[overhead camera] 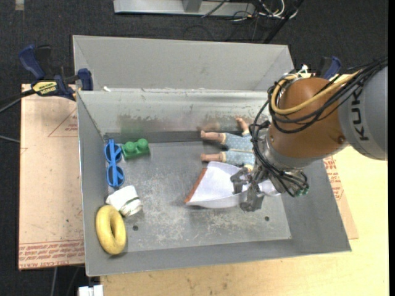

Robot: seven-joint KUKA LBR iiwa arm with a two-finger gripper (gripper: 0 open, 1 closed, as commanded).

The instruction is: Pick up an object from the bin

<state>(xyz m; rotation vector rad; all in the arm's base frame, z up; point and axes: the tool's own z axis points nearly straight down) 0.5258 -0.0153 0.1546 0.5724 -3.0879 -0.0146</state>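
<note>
Gripper [245, 193] low at right edge of white triangular cloth piece, orange-trimmed [211, 189]; pale plastic doll [227, 142] just behind; open or closed: cannot tell.

Yellow ring [110, 229]; blue sunglasses [113, 163]; green block [136, 148]; white cloth [213, 187], orange edge; grey bin [166, 217]; doll [225, 139], pale blue clothes.

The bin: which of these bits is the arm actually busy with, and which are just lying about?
In hand:
gripper, low at the right edge of the white cloth, orange-edged, in the bin's middle.

Lying about:
doll by the far wall, partly under the arm; at the left, blue sunglasses, green block, white roll, yellow ring.
</note>
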